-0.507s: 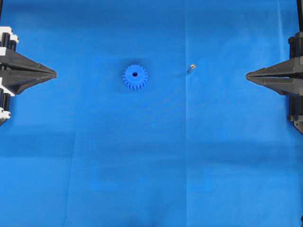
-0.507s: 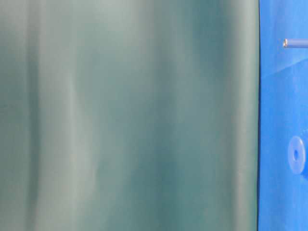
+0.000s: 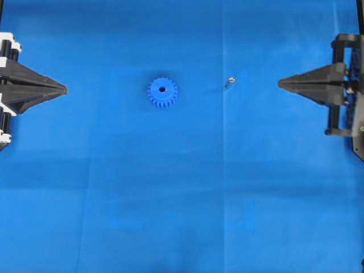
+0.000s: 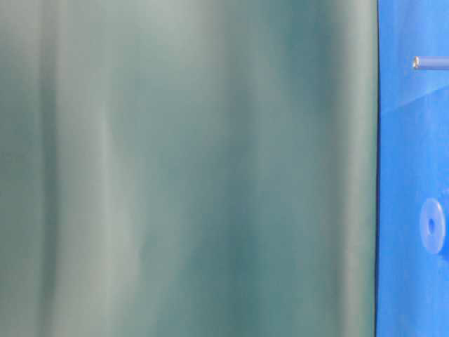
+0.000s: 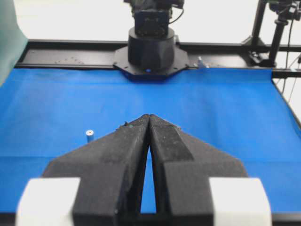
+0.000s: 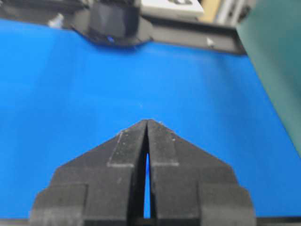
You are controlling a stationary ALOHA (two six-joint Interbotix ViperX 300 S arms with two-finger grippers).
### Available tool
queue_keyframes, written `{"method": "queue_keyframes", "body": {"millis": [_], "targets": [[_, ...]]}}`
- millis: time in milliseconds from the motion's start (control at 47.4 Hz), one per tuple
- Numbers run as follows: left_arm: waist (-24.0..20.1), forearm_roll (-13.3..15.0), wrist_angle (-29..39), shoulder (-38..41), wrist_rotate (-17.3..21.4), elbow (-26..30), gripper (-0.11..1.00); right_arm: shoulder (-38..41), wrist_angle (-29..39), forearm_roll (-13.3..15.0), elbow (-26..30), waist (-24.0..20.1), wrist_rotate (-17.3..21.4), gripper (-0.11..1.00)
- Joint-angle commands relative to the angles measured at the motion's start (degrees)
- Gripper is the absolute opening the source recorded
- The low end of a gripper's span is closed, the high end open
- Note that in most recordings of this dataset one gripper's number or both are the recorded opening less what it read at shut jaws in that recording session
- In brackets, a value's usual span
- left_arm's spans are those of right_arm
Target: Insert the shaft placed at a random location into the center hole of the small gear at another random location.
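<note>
Shaft (image 3: 231, 81) stands upright well right of the small gear (image 3: 162, 91), so with my right gripper (image 3: 281, 84) pressed together and empty, like my left gripper (image 3: 64, 89), I should spread its jaws early and descend squarely around the pin.

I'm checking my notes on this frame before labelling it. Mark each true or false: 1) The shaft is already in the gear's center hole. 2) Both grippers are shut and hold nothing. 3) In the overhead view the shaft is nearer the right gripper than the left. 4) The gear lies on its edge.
1) False. The shaft stands on the cloth, apart from the small gear; its center hole is empty.
2) True. The left gripper and right gripper are closed and empty.
3) True.
4) False. It lies flat, hole facing up.
</note>
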State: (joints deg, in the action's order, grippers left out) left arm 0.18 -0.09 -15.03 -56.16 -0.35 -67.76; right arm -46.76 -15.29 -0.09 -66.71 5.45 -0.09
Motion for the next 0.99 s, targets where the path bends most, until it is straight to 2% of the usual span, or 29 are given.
{"method": "queue_keyframes", "body": {"millis": [0, 42, 148, 359, 380, 549, 971], "targets": [[0.1, -0.1, -0.2, 0.3, 0.0, 1.1, 0.0, 2.4, -2.0, -0.3, 1.1, 1.8, 0.2, -0.02], [0.2, -0.1, -0.2, 0.2, 0.0, 1.0, 0.0, 4.0, -2.7, -0.5, 1.0, 2.8, 0.2, 0.02], [0.1, -0.1, -0.2, 0.2, 0.0, 1.0, 0.0, 8.3, -4.9, -1.3, 1.1, 4.4, 0.2, 0.2], [0.1, -0.1, -0.2, 0.2, 0.0, 1.0, 0.0, 19.8, -12.0, -3.2, 1.1, 7.0, 0.2, 0.79], [0.1, -0.1, -0.2, 0.2, 0.0, 1.0, 0.0, 20.9, -12.8, -3.3, 1.2, 7.3, 0.2, 0.81], [0.2, -0.1, -0.1, 0.2, 0.0, 0.9, 0.0, 30.9, -18.1, -4.4, 2.5, 8.3, 0.3, 0.72], [0.1, -0.1, 0.1, 0.4, -0.1, 0.6, 0.0, 45.3, -25.6, -8.7, 4.7, 8.5, 0.5, 0.72]]}}
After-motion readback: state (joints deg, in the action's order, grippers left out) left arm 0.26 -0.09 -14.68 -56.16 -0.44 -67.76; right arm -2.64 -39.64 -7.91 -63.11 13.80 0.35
